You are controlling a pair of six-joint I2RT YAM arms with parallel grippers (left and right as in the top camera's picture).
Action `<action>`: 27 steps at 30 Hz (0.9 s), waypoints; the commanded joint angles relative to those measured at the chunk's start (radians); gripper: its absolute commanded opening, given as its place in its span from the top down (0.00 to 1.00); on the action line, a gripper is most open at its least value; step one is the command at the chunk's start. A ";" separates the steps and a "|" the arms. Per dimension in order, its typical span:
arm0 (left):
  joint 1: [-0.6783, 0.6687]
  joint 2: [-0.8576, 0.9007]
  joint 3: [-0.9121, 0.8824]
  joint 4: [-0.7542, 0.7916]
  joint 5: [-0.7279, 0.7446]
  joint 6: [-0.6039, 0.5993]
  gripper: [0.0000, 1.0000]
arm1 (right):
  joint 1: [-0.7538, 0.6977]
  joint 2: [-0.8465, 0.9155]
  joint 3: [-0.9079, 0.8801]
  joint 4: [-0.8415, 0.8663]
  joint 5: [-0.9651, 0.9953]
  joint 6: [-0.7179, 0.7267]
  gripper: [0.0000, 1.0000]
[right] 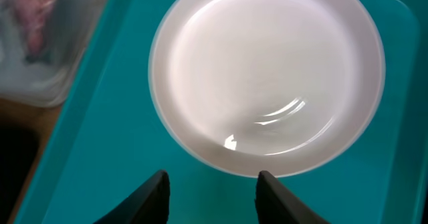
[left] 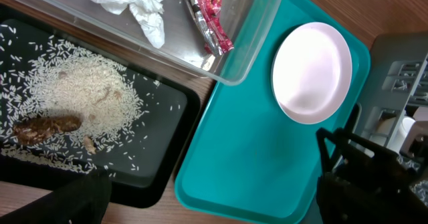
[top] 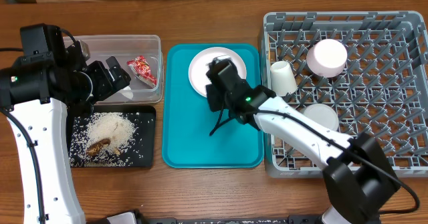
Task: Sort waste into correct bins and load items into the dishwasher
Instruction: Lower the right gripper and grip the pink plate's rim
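Note:
A pale round plate [right: 267, 77] lies on the teal tray [right: 87, 137]. My right gripper [right: 214, 184] hovers just short of the plate's near rim, open, with nothing between its fingers. In the overhead view this gripper [top: 217, 73] covers part of the plate [top: 199, 67]. The clear tub [left: 241, 63] holds a crumpled napkin [left: 137, 3] and a red wrapper [left: 208, 20]. The black tray [left: 167, 164] carries rice [left: 77, 93] and a brown scrap [left: 47, 127]. My left gripper [left: 214, 210] hangs open above the tray edges, holding nothing. The grey dishwasher rack [top: 401, 83] stands at the right.
In the rack sit a bowl [top: 326, 57], a small white cup [top: 282, 78] and another pale dish [top: 322, 116]. The right arm's black cable [top: 218, 124] trails over the teal tray [top: 200, 147]. Bare wooden table [top: 200, 190] runs along the front.

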 commanded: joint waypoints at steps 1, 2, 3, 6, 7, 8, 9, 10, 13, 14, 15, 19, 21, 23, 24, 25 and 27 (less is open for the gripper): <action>-0.003 -0.006 0.010 0.001 0.008 -0.003 0.00 | -0.056 -0.002 0.039 -0.012 0.051 0.017 0.64; -0.003 -0.006 0.010 0.001 0.008 -0.003 0.00 | -0.081 -0.002 0.062 -0.034 0.026 0.018 0.67; -0.003 -0.006 0.010 0.001 0.008 -0.003 0.00 | -0.100 -0.002 0.082 -0.053 0.002 0.017 0.68; -0.003 -0.006 0.010 0.001 0.008 -0.003 0.00 | -0.149 -0.002 0.150 -0.104 -0.056 0.016 0.69; -0.003 -0.006 0.010 0.001 0.008 -0.003 0.00 | -0.160 -0.002 0.172 -0.122 -0.065 0.016 0.71; -0.003 -0.006 0.010 0.001 0.008 -0.003 0.00 | -0.171 0.000 0.202 -0.149 -0.071 0.011 0.71; -0.003 -0.006 0.010 0.001 0.008 -0.003 0.00 | -0.178 0.003 0.227 -0.171 -0.072 0.002 0.71; -0.003 -0.006 0.010 0.001 0.008 -0.003 0.00 | -0.182 0.007 0.259 -0.203 -0.071 -0.005 0.71; -0.003 -0.006 0.010 0.001 0.008 -0.003 0.00 | -0.192 0.030 0.338 -0.276 -0.069 -0.018 0.71; -0.003 -0.006 0.010 0.001 0.008 -0.003 0.00 | -0.193 0.042 0.357 -0.293 -0.068 -0.029 0.71; -0.003 -0.006 0.010 0.001 0.008 -0.003 0.00 | -0.194 0.052 0.367 -0.299 -0.068 -0.037 0.71; -0.003 -0.006 0.010 0.001 0.008 -0.003 0.00 | -0.194 0.116 0.369 -0.295 -0.059 -0.061 0.71; -0.003 -0.006 0.010 0.001 0.008 -0.003 0.00 | -0.190 0.156 0.368 -0.283 -0.025 -0.064 0.71; -0.003 -0.006 0.010 0.001 0.008 -0.003 0.00 | -0.179 0.230 0.368 -0.251 0.040 -0.116 0.71; -0.003 -0.006 0.010 0.001 0.008 -0.003 0.00 | -0.175 0.248 0.368 -0.241 0.057 -0.126 0.71; -0.003 -0.006 0.010 0.001 0.008 -0.003 0.00 | -0.173 0.269 0.368 -0.230 0.073 -0.140 0.71; -0.003 -0.006 0.010 0.001 0.008 -0.003 0.00 | -0.169 0.297 0.368 -0.213 0.097 -0.140 0.70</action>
